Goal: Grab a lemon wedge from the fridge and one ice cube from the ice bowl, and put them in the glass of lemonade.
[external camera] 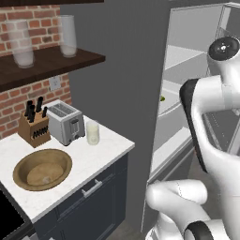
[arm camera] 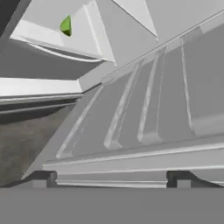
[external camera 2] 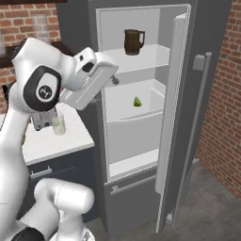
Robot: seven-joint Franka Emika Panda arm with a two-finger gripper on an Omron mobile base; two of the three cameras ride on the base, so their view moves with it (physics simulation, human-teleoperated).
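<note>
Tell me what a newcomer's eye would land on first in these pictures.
The fridge stands wide open, with a small yellow-green lemon wedge alone on its middle shelf and a dark brown mug on the shelf above. The white arm reaches toward that opening, its gripper open and empty. On the counter to the left sit the wooden ice bowl and the glass of lemonade.

In the left base view, the lemon wedge (external camera: 162, 99) is almost hidden behind the fridge (external camera: 126, 93) wall. The ice cube (external camera: 46, 179) in the ice bowl (external camera: 28, 161) is too small to be made out clearly. In the right base view, the glass of lemonade (external camera 2: 59, 124) is in full view just below the arm.
</note>
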